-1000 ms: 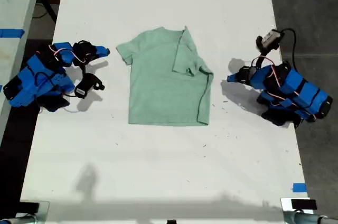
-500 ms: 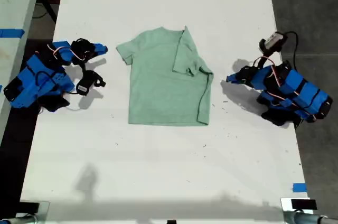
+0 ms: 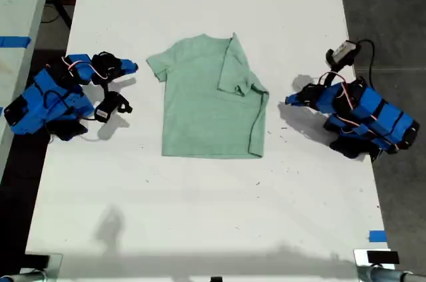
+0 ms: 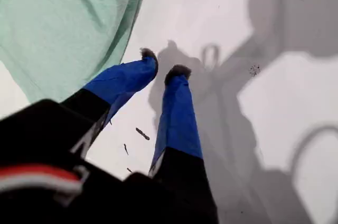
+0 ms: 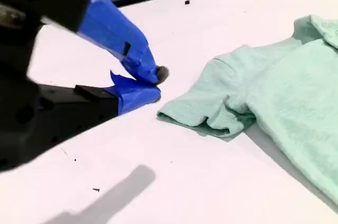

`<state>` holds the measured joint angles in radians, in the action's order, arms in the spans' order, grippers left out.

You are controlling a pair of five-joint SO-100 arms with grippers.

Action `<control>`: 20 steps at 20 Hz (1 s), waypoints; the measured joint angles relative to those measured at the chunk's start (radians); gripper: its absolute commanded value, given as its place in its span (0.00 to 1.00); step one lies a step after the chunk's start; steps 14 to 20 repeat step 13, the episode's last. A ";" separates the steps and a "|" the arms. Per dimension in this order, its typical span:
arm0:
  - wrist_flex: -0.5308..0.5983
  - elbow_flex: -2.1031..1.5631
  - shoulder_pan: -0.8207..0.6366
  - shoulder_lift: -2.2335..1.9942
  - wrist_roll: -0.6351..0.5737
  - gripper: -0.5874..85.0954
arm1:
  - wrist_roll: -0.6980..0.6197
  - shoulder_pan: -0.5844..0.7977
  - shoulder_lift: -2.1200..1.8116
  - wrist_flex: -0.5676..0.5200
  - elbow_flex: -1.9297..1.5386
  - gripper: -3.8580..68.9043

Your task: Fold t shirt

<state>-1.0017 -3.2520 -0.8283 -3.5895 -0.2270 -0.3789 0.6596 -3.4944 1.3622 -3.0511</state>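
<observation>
One side of the t shirt (image 3: 212, 99) is already folded in, sleeve lying over the chest, while the other sleeve is flat on the white tabletop (image 3: 200, 209), so that fold and the lengthwise one remain. My first pincer (image 4: 162, 70) sits narrowly parted and empty just off the folded edge; my second pincer (image 5: 153, 84) is nearly closed, empty, just beside the flat sleeve

The t shirt (image 3: 210, 99) lies on the table (image 3: 200, 215) between both arms.
</observation>
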 measured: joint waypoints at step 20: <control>0.009 0.000 0.015 0.000 -0.018 0.00 | -0.006 -0.008 0.000 0.000 0.000 0.10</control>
